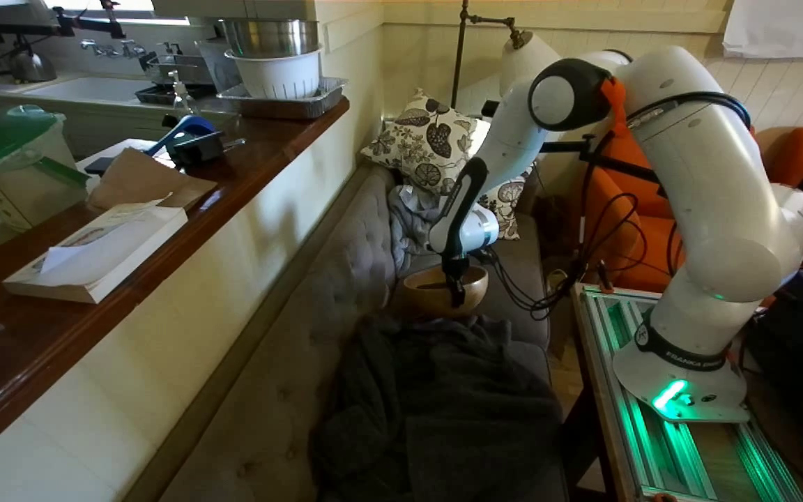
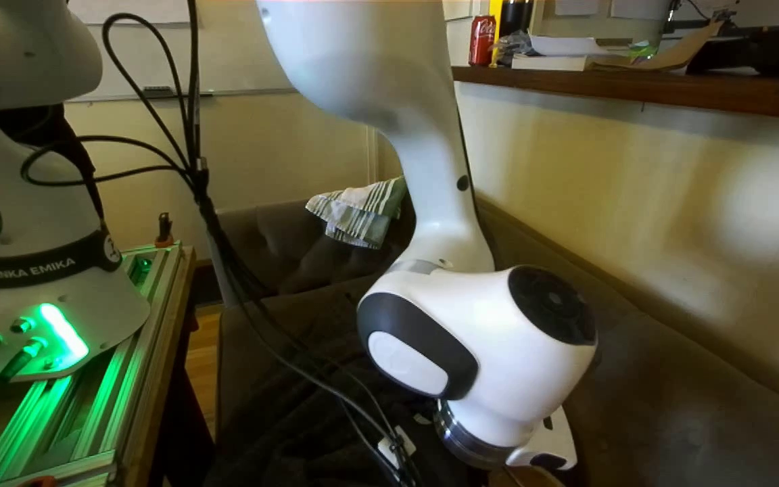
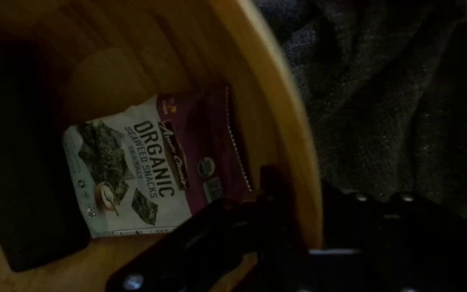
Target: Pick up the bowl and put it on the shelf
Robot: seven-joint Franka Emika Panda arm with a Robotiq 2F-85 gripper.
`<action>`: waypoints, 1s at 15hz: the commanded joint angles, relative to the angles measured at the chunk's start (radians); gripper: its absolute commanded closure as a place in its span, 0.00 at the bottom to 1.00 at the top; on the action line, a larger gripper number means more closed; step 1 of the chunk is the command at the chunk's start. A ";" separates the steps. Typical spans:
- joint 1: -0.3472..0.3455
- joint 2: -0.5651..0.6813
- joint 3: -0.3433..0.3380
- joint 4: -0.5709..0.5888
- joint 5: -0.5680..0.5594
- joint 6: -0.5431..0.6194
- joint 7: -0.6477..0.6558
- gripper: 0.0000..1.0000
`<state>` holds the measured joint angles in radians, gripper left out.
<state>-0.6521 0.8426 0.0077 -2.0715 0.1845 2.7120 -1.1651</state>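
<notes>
The light-brown wooden bowl [image 1: 426,300] is over the grey sofa seat, just behind the dark blanket; I cannot tell whether it touches the seat. My gripper [image 1: 457,296] points down at its near rim. In the wrist view the bowl [image 3: 278,109] holds a seaweed snack packet [image 3: 148,170] and a black flat object [image 3: 22,162]. There my gripper [image 3: 298,194] is shut on the bowl's wall, one finger inside and one outside. The dark-brown shelf [image 1: 269,150] runs above the sofa back; it also shows in an exterior view [image 2: 667,88]. The arm hides the gripper there.
On the shelf are a white box [image 1: 102,254], brown paper [image 1: 147,181], a blue-handled item [image 1: 189,129], a foil tray with white colander [image 1: 279,73] and metal pot [image 1: 272,36], and a red can [image 2: 482,40]. The tufted sofa back [image 1: 346,279] stands beneath. Cables hang beside the arm.
</notes>
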 commanded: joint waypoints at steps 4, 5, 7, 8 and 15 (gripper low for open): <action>-0.094 -0.296 0.032 -0.350 -0.127 0.246 -0.151 0.96; -0.112 -0.327 0.043 -0.385 -0.140 0.260 -0.169 0.96; -0.162 -0.406 0.083 -0.467 -0.158 0.302 -0.210 0.96; -0.178 -0.431 0.100 -0.503 -0.161 0.309 -0.227 0.96; -0.478 -0.558 0.478 -0.650 -0.049 0.366 -0.349 0.96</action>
<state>-0.9772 0.3879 0.3045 -2.6348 0.0655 3.0202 -1.4306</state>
